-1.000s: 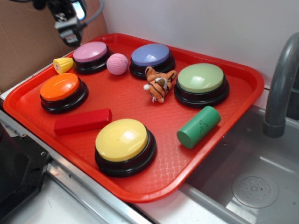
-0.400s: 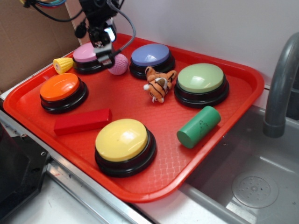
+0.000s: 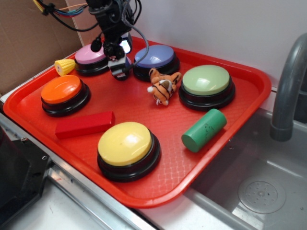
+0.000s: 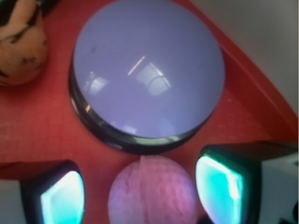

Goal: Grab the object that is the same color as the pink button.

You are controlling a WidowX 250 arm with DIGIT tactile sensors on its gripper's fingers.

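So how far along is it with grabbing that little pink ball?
Done: the gripper has reached the small dimpled pink ball, beside the blue-purple dome button. In hand: open fingers straddle the ball, apparently untouched. Left: close and lift it off the red plastic tray.

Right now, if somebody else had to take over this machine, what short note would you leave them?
Gripper: open, fingers on either side of the pink ball, not yet closed on it.
Pink ball: on the red tray, between the pink button and the blue-purple button; hidden by the gripper in the exterior view.
Done: gripper lined up around the ball.
Left: close the fingers and lift.
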